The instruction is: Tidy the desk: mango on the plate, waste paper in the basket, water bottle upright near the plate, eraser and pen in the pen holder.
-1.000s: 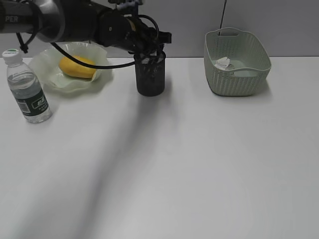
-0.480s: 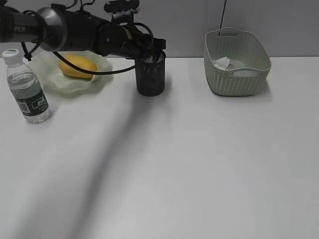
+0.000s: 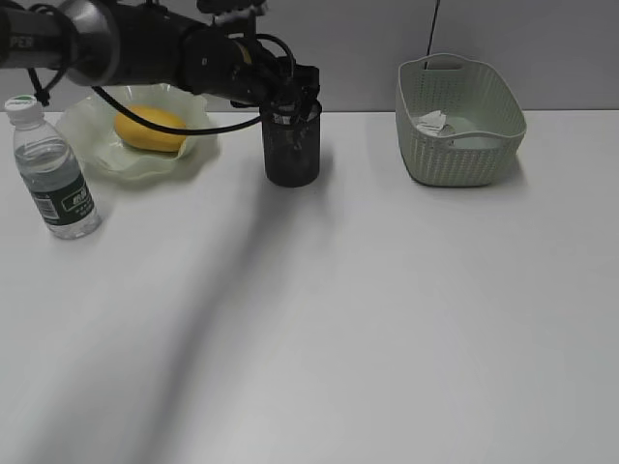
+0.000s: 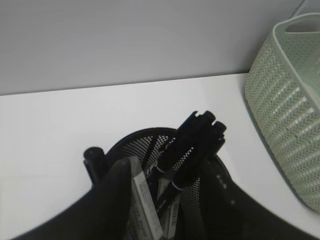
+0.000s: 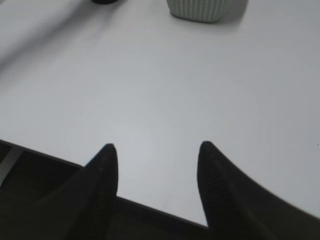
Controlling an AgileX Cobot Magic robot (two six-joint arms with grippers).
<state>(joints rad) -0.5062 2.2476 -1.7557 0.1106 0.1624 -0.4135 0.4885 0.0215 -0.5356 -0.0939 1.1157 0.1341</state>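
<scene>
Opened wider since half a second ago, the left tool [image 3: 290, 97] hangs just over the pen holder [image 3: 292, 145], fingers spread astride the pens [image 4: 192, 145] standing inside. Nearer, the right tool [image 5: 157, 165] gapes empty over the table [image 3: 387, 319]. Farther back, the mango [image 3: 150, 129] lies on the plate [image 3: 92, 121].

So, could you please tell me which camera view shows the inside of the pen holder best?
The left wrist view: it looks down into the pen holder from just above, showing dark pens and a pale flat item between the left claw's fingers. The exterior view shows only its mesh side, the rim hidden by the arm. The right wrist view catches just a dark edge.
</scene>
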